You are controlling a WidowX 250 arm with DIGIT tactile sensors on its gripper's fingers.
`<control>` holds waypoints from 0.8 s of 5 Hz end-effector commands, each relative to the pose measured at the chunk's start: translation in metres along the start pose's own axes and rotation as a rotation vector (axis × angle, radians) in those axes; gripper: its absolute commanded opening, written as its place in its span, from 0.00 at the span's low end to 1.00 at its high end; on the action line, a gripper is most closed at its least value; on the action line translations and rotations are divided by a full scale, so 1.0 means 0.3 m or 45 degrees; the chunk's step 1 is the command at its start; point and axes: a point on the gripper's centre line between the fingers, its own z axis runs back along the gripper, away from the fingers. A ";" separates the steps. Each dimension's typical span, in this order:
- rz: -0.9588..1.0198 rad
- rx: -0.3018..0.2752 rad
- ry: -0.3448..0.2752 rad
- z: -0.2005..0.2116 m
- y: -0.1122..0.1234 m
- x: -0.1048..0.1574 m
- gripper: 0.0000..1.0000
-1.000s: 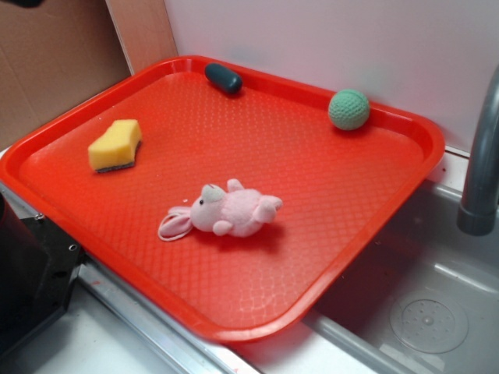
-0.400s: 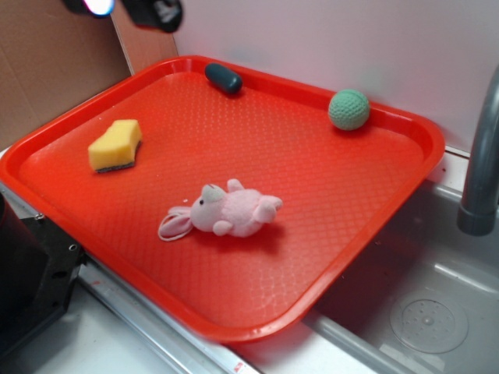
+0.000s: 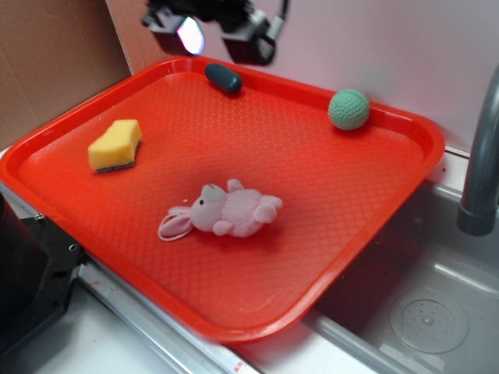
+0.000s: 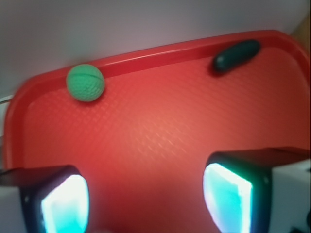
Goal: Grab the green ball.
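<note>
Green ball sits at the far edge of the red tray, tucked against the raised rim near the right-hand back corner; in the wrist view it shows upper left, again hard by the rim. Knitted surface — likely light, soft, a bit compressible, with yarn that should give the pads some bite; being round, it may roll if nudged off-centre. Best hold, by my reckoning: across its middle, fingers straddling the widest part, one of them needing to slip between ball and rim, where room looks tight. Gripper hangs high over the back-left of the tray, jaws spread wide with nothing between them, well apart from the ball. Tray floor is textured plastic with a shallow lip. Dark teal capsule lies near the back rim just below the gripper; yellow sponge to the left, pink plush bunny mid-tray — both clear of the ball. White wall behind; grey faucet and sink to the right.
</note>
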 end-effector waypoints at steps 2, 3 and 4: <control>-0.144 -0.103 -0.070 -0.230 -0.174 0.209 1.00; -0.173 -0.054 -0.048 -0.305 -0.194 0.238 1.00; -0.153 -0.028 -0.030 -0.344 -0.189 0.253 1.00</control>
